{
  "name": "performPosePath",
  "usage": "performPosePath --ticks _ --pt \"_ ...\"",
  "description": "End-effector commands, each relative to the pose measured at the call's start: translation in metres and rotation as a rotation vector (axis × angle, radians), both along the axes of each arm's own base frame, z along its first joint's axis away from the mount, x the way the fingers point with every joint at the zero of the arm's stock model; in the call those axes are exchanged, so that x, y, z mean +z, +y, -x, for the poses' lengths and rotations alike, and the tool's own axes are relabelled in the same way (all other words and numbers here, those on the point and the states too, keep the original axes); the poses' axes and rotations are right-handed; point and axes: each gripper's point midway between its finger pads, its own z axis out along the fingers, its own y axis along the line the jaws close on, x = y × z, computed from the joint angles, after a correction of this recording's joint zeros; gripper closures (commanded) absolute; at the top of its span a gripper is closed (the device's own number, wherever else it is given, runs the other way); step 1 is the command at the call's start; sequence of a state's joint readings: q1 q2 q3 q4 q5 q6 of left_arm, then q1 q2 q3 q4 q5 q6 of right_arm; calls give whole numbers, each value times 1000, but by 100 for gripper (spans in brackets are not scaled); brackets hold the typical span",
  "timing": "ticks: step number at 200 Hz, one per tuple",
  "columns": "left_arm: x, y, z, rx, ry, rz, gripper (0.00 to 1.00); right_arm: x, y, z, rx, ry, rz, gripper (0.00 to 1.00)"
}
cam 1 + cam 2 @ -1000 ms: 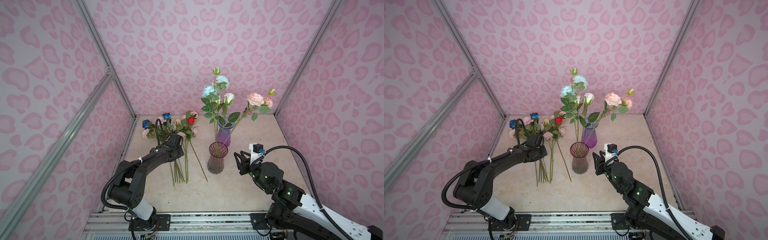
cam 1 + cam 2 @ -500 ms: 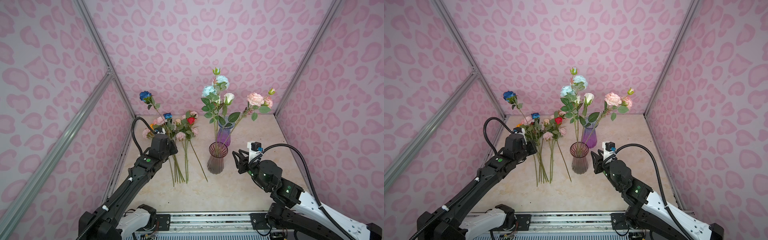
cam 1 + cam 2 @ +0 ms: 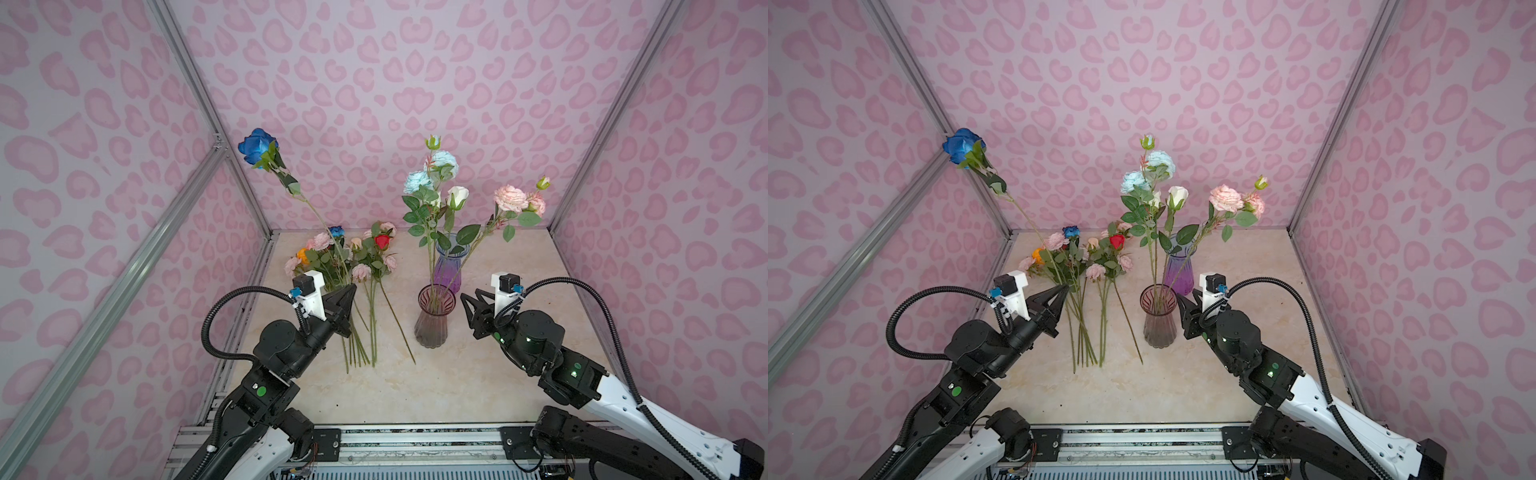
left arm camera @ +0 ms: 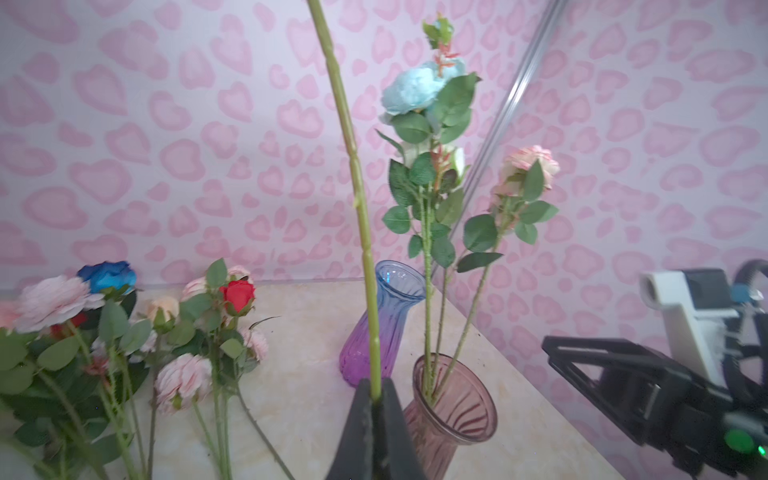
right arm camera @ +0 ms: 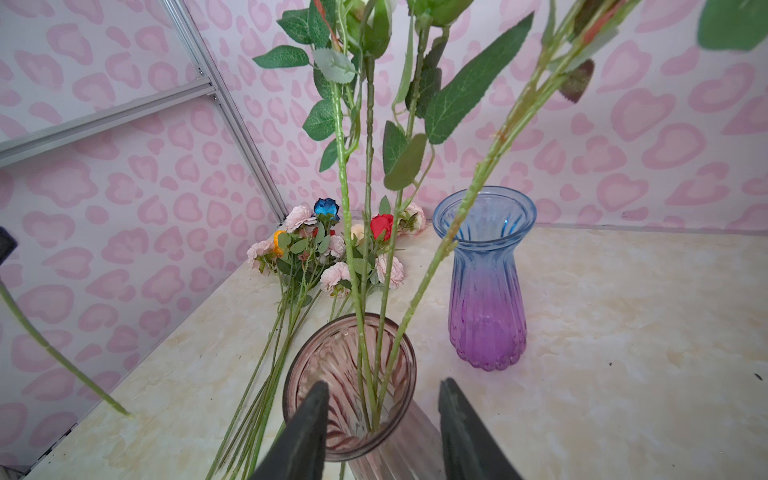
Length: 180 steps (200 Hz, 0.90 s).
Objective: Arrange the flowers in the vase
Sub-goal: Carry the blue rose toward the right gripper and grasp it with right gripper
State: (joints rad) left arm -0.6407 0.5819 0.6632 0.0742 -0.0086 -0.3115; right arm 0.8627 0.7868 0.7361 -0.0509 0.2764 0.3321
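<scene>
Holding blue rose aloft, left jaws pinched, right jaws parted near vase

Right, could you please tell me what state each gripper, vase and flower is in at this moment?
left gripper: shut on the held blue rose.
right gripper: open, empty, near the pink vase.
held blue rose: tilted, head high.
pink vase: upright, holding the standing flowers.
purple vase: upright, empty.
loose flowers: lying on the table.
</scene>
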Motion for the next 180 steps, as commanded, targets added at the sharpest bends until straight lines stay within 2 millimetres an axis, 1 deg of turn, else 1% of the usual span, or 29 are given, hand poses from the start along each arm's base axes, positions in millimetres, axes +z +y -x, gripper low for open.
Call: performPosePath --ticks 1,17,35,53,71,89,120,152,180 --pt "14 -20 9 -37 -131 -86 97 20 16 4 85 -32 -22 53" --pt "8 -36 11 -42 -143 -151 97 37 27 8 151 -57 -30 51" --pt "-1 -54 12 -56 -145 -228 97 58 35 15 211 -90 -54 48" --pt "-9 -68 13 -50 -149 -286 97 79 38 23 260 -130 -87 45" --pt "-19 -82 16 -50 -151 -344 97 94 40 30 296 -155 -120 43" --pt "-26 -93 21 -54 -162 -387 97 103 45 34 331 -163 -151 42" --pt "-27 -104 28 -52 -182 -423 97 120 57 41 406 -174 -197 41" --pt "-30 -110 34 -53 -194 -454 97 128 58 31 376 -171 -246 43" --pt "-34 -113 36 -61 -187 -461 97 134 63 26 402 -162 -296 45"
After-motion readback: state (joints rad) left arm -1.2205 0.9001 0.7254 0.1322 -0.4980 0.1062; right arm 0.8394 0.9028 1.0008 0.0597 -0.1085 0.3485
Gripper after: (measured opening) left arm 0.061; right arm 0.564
